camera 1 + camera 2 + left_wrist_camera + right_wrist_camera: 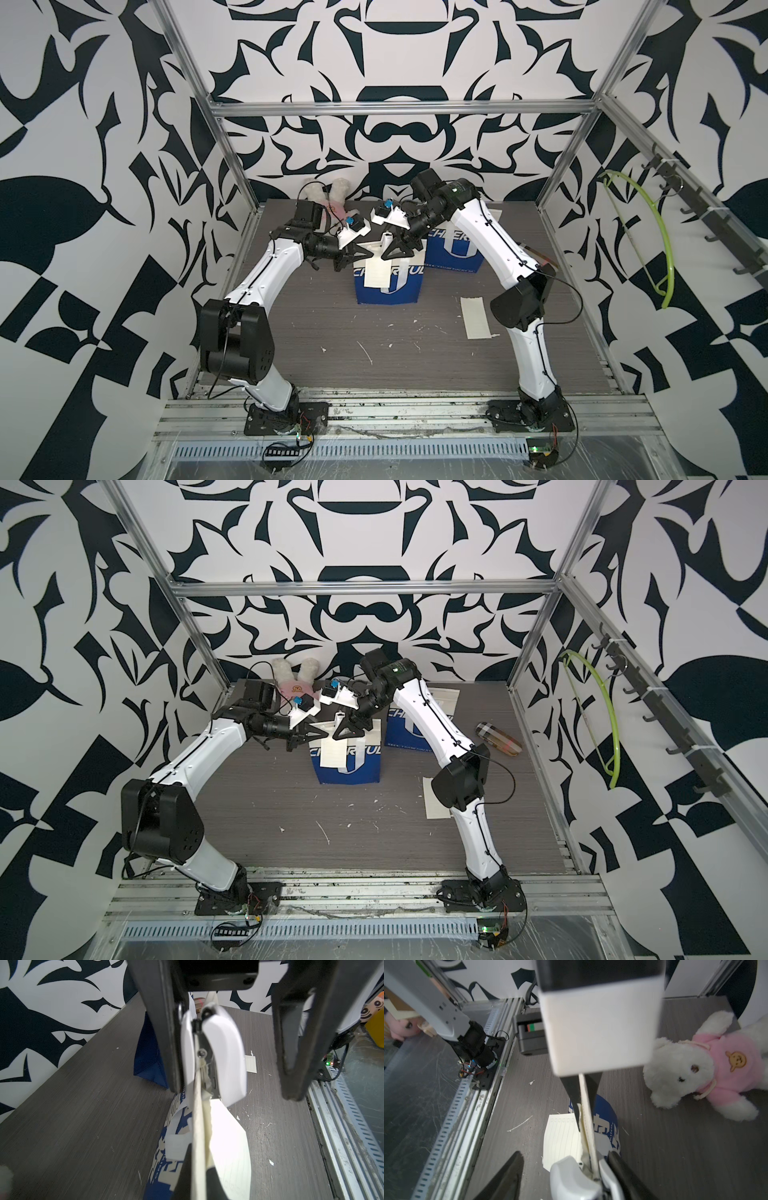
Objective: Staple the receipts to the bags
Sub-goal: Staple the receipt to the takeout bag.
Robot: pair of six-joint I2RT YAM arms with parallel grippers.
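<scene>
The near bag point(388, 286) stands mid-table, with a receipt point(376, 276) hanging down its front. My left gripper point(198, 1184) is shut on the bag's top edge point(197, 1126) together with the receipt point(228, 1147). The small white stapler point(571, 1178) sits astride that same edge. Around it is my right gripper point(564, 1155), open: one finger point(166, 1043) lies against the stapler point(224, 1053), the other point(301, 1043) stands apart. The far bag point(453, 253) stands behind, partly hidden by the right arm. A second receipt point(476, 318) lies flat on the table at the right.
A white teddy bear point(685, 1068) in a pink shirt lies at the back wall. A plaid pouch point(498, 737) lies at the back right. A green hanger point(652, 241) hangs on the right frame. Metal rails point(374, 411) run along the front edge.
</scene>
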